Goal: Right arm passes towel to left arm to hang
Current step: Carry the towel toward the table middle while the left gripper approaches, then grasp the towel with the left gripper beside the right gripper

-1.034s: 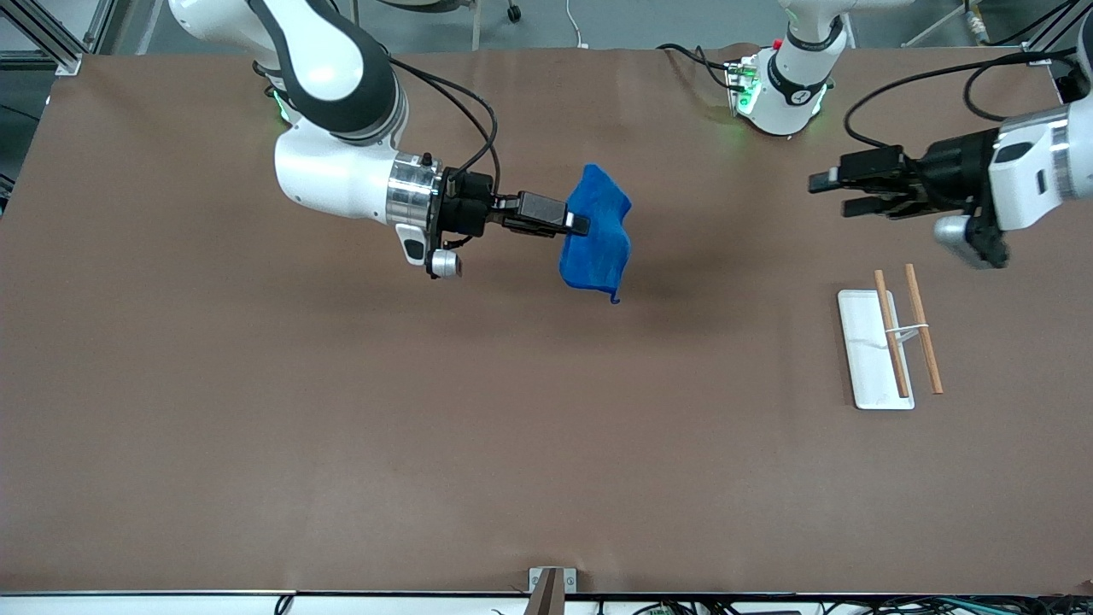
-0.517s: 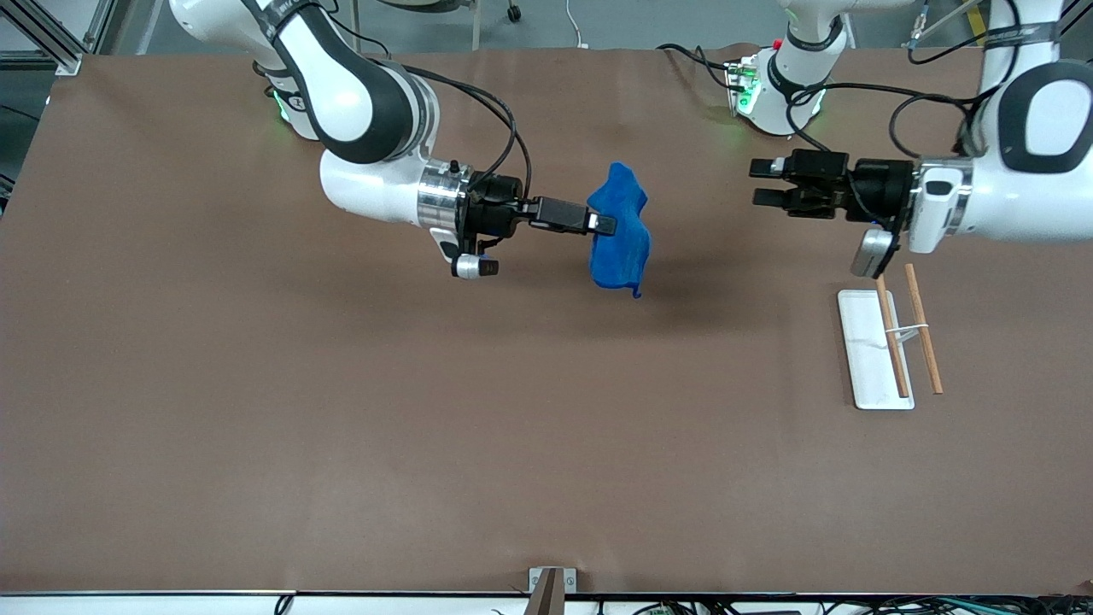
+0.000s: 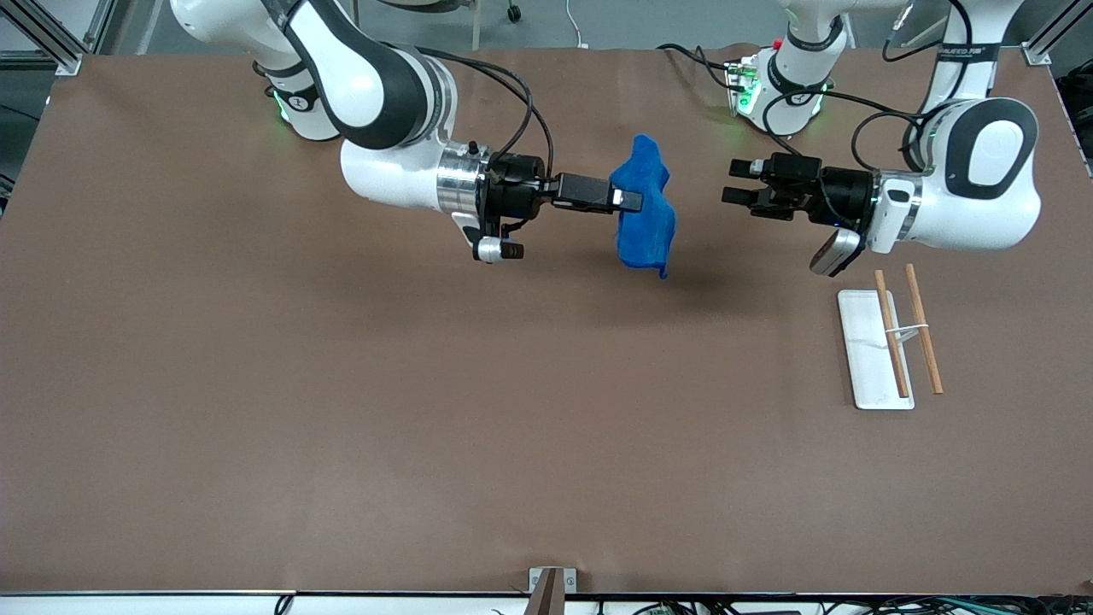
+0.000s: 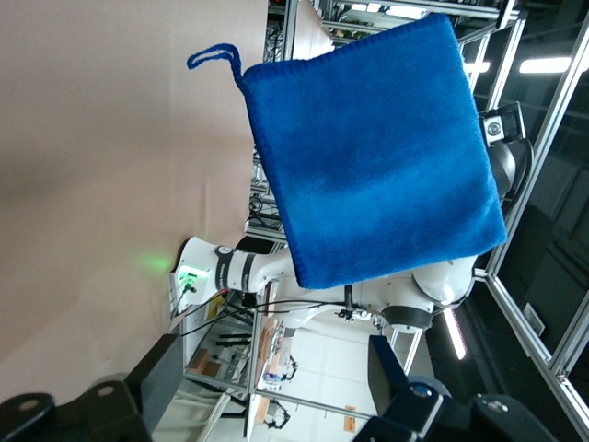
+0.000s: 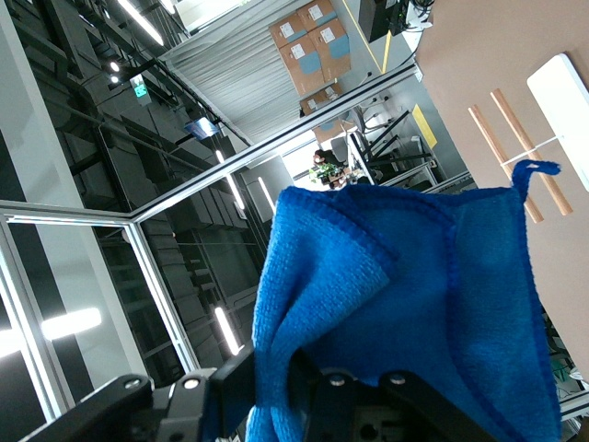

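Observation:
My right gripper is shut on the blue towel and holds it hanging above the middle of the table. The towel's hanging loop dangles at its lower corner. In the right wrist view the towel is pinched between the fingers. My left gripper is open and level with the towel, a short gap away from it, pointing at it. In the left wrist view the towel hangs flat ahead of the open fingers.
A white flat base with two wooden rods lies on the table toward the left arm's end, nearer the camera than the left gripper. Both arm bases stand along the table's top edge.
The right gripper has carried the towel toward the left arm's end. The left gripper has moved toward the towel, closing most of the gap.

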Tool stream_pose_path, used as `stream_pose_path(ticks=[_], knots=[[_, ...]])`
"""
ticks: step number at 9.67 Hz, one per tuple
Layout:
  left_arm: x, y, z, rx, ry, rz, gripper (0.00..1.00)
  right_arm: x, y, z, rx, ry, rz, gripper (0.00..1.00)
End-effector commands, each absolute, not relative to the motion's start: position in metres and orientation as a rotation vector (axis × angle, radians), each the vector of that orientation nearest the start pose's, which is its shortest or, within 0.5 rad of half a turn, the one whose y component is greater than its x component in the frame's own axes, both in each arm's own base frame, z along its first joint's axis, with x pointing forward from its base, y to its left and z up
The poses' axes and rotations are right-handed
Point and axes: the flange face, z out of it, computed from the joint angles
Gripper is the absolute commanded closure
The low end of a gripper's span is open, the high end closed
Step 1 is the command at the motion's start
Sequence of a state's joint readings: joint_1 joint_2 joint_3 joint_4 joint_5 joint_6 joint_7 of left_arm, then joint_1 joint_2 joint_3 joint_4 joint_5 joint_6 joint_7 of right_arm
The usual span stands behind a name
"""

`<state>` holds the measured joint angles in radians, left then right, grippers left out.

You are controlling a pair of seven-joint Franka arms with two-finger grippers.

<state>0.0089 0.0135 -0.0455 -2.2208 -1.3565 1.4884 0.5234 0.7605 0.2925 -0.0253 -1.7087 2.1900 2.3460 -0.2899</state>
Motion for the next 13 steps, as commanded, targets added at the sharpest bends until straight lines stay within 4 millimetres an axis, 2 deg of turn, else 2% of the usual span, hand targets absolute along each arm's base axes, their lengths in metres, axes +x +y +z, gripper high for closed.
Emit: stream_pose_path(ticks=[1,3,5,7,10,13], knots=[[0.469,-0.163,0.387,1.72,-0.016,-0.243,0.13,0.499,0.469,0.482,-1.392,0.477,0.16,1.0],[0.469,-0.186,0.385,1.697,0.019,-0.199,0.13,0.5,0.47,0.482,-1.39,0.476,0.161,1.0],[0.482,-0.189,0.395,1.609,0.118,-0.115,0.13,0.5,0.471,0.482,-1.377,0.487,0.165,1.0],[0.485,-0.194,0.4,1.547,0.141,-0.062,0.12,0.501,0.47,0.482,-1.397,0.459,0.139,1.0],[0.488,-0.2,0.383,1.547,0.157,-0.034,0.12,0.502,0.469,0.481,-1.403,0.439,0.112,1.0],[0.485,-0.216,0.375,1.529,0.149,-0.038,0.12,0.501,0.47,0.477,-1.408,0.44,0.114,1.0]])
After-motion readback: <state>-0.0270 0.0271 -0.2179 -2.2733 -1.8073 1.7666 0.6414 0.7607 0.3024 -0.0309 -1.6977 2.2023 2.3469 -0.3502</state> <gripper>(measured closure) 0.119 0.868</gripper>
